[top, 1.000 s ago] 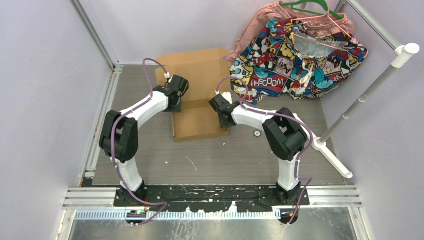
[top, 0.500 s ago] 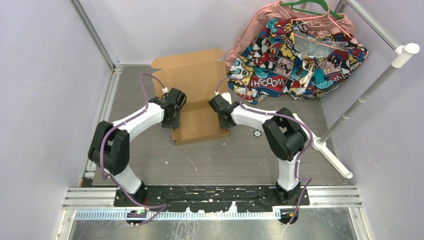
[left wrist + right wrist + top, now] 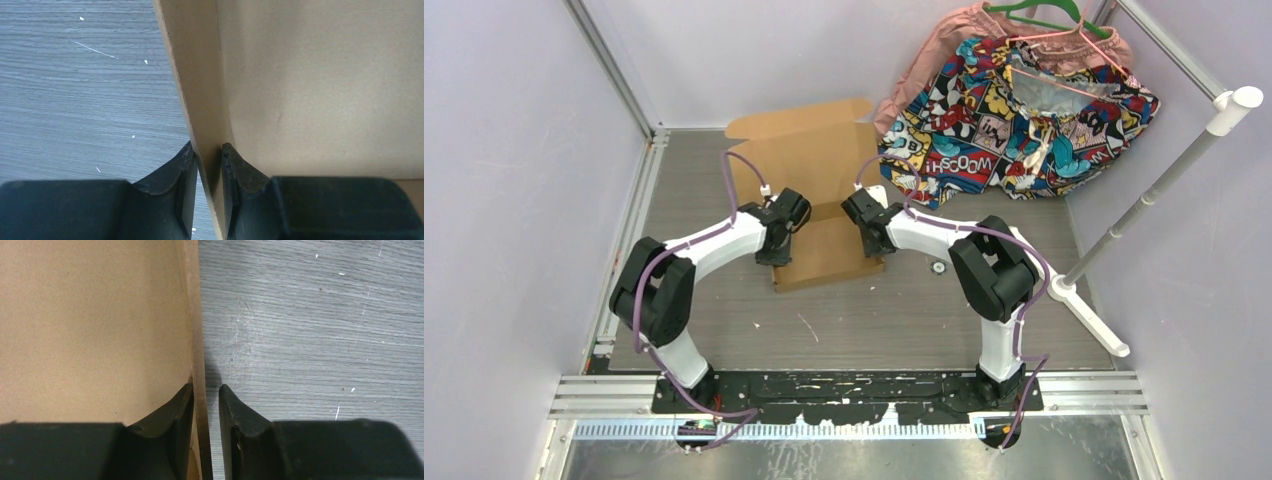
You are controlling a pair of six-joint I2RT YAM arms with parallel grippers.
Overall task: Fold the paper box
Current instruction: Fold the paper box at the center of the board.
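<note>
Paper box (image 3: 824,170): plain brown corrugated cardboard, partly folded, at the far middle of the tabletop (image 3: 874,310). Its larger rear panel reaches toward the back wall, and its smaller front panel lies flat.
Left fingers (image 3: 170,180): part open, astride the box's raised left wall.
Right fingers (image 3: 240,420): narrow, astride the box's right wall. The inner finger touches the cardboard and the outer one stands just off it.
Edges: each wall's cut edge runs straight away from between its fingers. The box's near edge rests on the tabletop.
Room: bare tabletop in front of the box and along both its outer sides. The comic-print cloth (image 3: 1024,110) lies just beside the box's far right corner.
</note>
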